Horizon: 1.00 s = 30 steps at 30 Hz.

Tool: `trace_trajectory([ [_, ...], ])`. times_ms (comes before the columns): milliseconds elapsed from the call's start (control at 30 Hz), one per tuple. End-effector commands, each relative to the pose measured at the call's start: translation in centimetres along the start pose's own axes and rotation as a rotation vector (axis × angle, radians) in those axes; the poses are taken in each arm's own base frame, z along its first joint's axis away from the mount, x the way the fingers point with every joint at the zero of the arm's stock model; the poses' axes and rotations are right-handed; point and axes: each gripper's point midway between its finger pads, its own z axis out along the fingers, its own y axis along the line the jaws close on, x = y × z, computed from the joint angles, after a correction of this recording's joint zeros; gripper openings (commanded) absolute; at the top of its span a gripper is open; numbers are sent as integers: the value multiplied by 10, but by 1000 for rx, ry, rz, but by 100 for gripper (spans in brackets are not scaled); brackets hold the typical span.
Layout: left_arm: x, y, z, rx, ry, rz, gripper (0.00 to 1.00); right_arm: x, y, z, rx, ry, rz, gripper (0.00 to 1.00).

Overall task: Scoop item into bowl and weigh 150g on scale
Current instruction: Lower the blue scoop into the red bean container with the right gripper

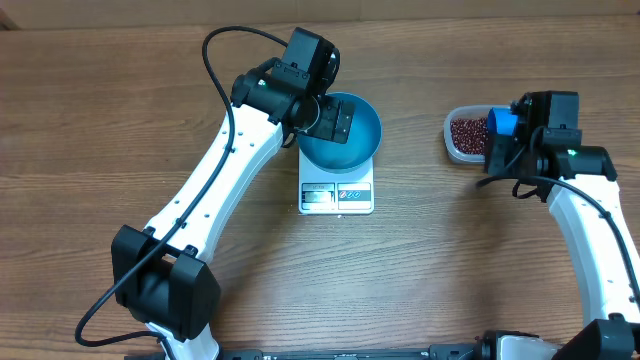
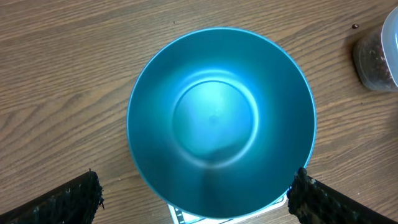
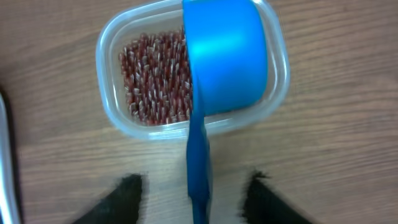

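The brown wood-grain table (image 1: 120, 60) carries everything. Largest on it is the round blue bowl with the smooth inside (image 2: 217, 118). It sits directly beneath my left gripper (image 2: 196, 182), whose jaws are spread wide to either side of the rim and hold nothing. The bowl is empty. Under it, peeking out on the wrist side of that hand, is the small flat white square scale (image 1: 336, 197).

Just ahead of my right gripper (image 3: 196, 196) is the clear rounded-rectangular plastic tub (image 3: 112, 112), and in it lie the small dark red-brown beans (image 3: 152, 78), well apart from the bowl. The blue plastic handled scoop (image 3: 227, 56) lies in the tub's right half, its handle running back between my right fingers. Wood shows on both sides of the handle, so I read that hand as open and not gripping.

I judge this the start of the first scoop. Next the right jaws must close squarely on the handle and dip into the beans. The left hand should clear the bowl.

The scale's display and front label are too small to read.
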Motion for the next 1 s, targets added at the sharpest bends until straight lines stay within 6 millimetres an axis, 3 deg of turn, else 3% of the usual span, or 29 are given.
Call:
trace_trajectory([
  [0,-3,-2,4,-3,-4,23,100,-12,2,2,-10,-53,-29,45],
  [167,0,-1,8,-6,9,23,100,-10,2,9,-9,-40,-56,43],
  [367,-2,-1,8,-5,4,23,100,-8,3,28,-10,-12,-103,29],
  [567,-2,-1,8,-5,4,23,100,-21,4,29,-11,-64,-108,29],
  [967,-2,-1,8,-5,5,23,100,-21,2,39,2,-52,-108,19],
])
